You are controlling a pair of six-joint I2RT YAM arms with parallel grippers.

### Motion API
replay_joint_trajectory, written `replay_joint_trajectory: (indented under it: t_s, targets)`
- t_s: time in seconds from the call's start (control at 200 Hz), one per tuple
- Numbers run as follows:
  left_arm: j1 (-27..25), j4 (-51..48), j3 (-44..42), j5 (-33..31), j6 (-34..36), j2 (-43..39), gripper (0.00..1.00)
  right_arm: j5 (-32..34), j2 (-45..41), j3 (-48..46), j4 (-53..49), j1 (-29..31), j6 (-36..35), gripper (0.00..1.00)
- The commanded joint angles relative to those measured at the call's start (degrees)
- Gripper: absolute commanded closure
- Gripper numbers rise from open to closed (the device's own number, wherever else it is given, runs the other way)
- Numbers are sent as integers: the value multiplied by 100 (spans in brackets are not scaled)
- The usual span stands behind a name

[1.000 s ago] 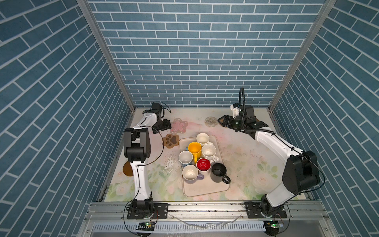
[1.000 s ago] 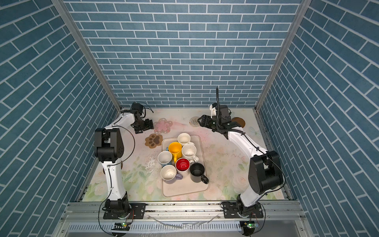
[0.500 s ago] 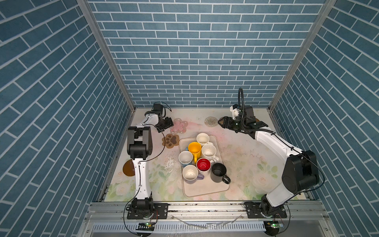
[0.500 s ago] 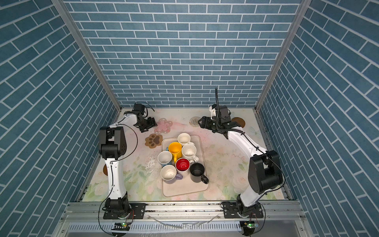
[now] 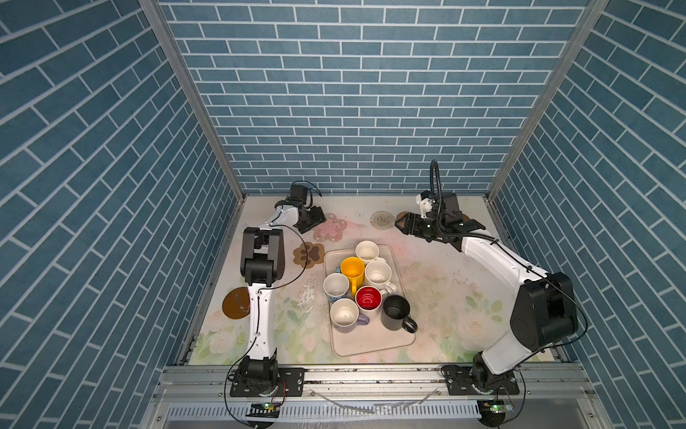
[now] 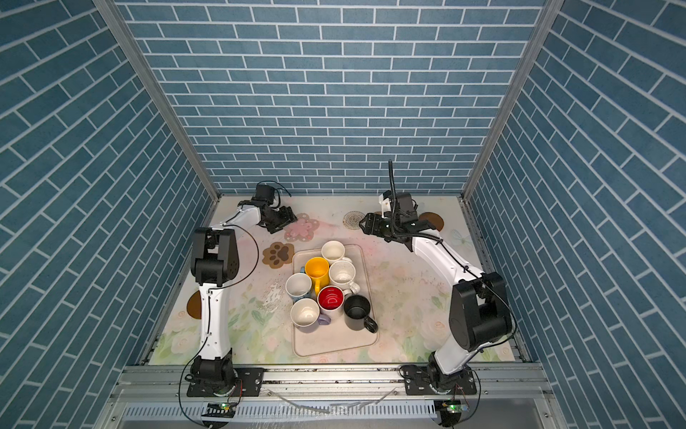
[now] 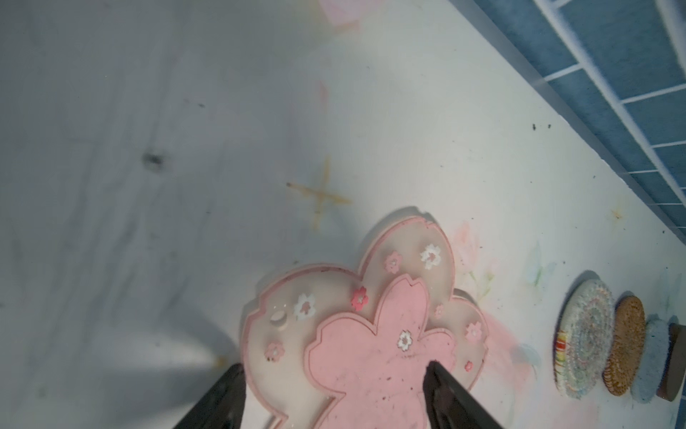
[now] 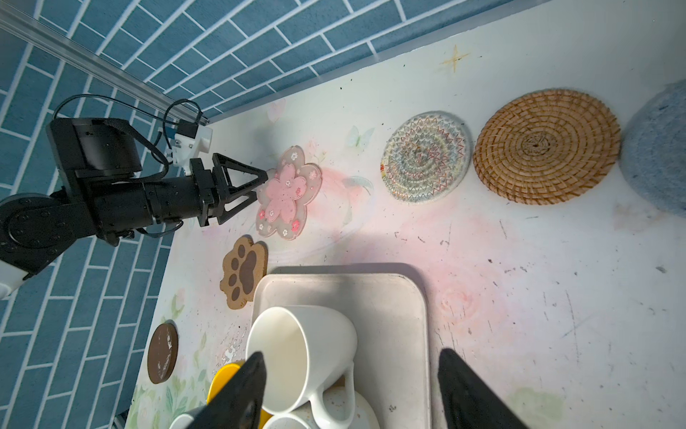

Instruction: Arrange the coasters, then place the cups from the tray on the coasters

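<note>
In a top view the tray point(image 5: 371, 343) lies at the centre with seven cups point(image 5: 378, 273) bunched on it, the yellow cup point(image 5: 352, 268) near the bunch's eleven o'clock, the black cup point(image 5: 396, 312) at its four o'clock and the red-lined cup point(image 5: 368, 298) in the middle. From the tray, the paw coaster point(image 5: 309, 254) lies at ten o'clock, the pink flower coaster point(image 5: 331, 230) at eleven with the left gripper point(image 5: 313, 222) at its edge, the woven patterned coaster point(image 5: 382, 219) at twelve and a brown disc point(image 5: 235, 302) at nine. The right gripper point(image 5: 438, 230) hangs between one and two o'clock, its jaws spread wide.
</note>
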Motion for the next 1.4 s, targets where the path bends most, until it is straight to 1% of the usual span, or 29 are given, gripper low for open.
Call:
replay_joint_trajectory:
  t_s: [0.0, 0.185, 0.405, 0.53, 0.64, 0.815, 0.935, 1.13, 1.395]
  targets:
    - [-251, -166, -63, 136, -266, 396, 24, 72, -166, 245, -178, -30, -225, 27]
    - [-508, 17, 54, 140, -574, 516, 24, 72, -264, 152, -217, -49, -260, 27]
    - [-655, -194, 524, 71, -695, 666, 24, 30, -295, 122, -216, -66, -269, 27]
    - [-646, -453, 754, -79, -543, 543, 23, 2, -276, 130, -211, -64, -260, 27]
    - [-646, -661, 865, -281, -352, 280, 18, 34, -267, 155, -219, -68, -260, 27]
    - [-646, -1029, 787, -679, 21, -308, 14, 471, -329, 209, -408, 55, -570, 27]
    - [-646, -1024, 307, -953, 289, -950, 6, 481, -356, 192, -411, 81, -558, 27]
    - [-646, -793, -832, -1322, 465, -2112, 1, 627, -577, 157, -500, 193, -593, 27]
    - [-646, -446, -2639, -1781, 466, -3687, 1, 907, -998, -83, -566, 445, -603, 28]
